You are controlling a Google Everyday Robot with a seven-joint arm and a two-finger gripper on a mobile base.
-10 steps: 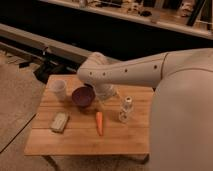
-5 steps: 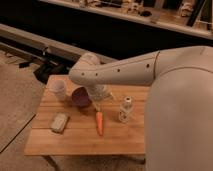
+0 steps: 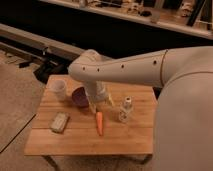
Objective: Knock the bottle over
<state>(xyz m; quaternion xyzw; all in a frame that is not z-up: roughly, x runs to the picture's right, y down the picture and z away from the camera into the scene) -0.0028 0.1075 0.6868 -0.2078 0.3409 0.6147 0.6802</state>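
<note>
The bottle stands upright on the right part of the wooden table. It is small and clear with a white cap and a pale label. My gripper hangs from the white arm over the table's middle, left of the bottle and just above the carrot's top end, with a gap between it and the bottle.
An orange carrot lies in the middle of the table. A purple bowl sits behind it, partly hidden by the arm. A white ribbed cup stands at the back left. A pale sponge lies at the front left.
The arm's elbow has swung left, and the gripper has moved a little sideways over the table near the carrot. The bottle has not moved.
</note>
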